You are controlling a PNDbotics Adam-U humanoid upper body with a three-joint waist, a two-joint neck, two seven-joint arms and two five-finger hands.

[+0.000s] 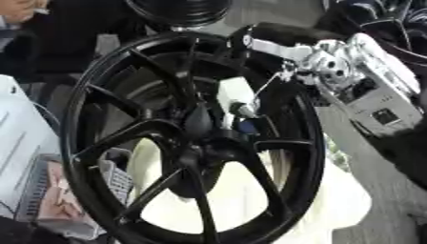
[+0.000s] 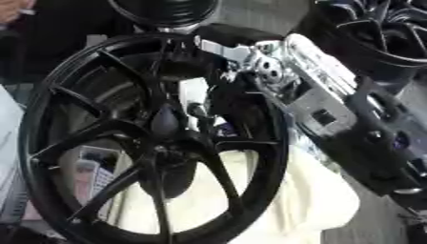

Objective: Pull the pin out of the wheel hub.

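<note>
- One big black wheel [image 1: 196, 138] fills the middle, lying on its side, spokes facing me; its rim runs nearly to the bottom edge in both views.
- My right hand [image 1: 250, 107] comes in from the upper right on a silver-and-black arm [image 1: 350, 76] and reaches thru the spokes to just above the hub [image 1: 200, 147].
- Fingers dark against dark wheel, can't tell if they're curled or straight, or whether they hold anything.
- Pin: can't pick it out for sure; a small pale/silver bit [image 1: 243, 110] shows by my fingertips, just upper right of hub.
- Room: tight between spokes; more open gaps in the lower half, where cream cloth [image 2: 292, 190] shows thru.
- Right eye view shows more dark wheels [image 2: 375, 33] stacked top right; left eye view shows white papers/box [image 1: 25, 143] at left edge instead.
- 2nd dark rim [image 1: 179, 9] at top centre.
- Left hand not seen.
</note>
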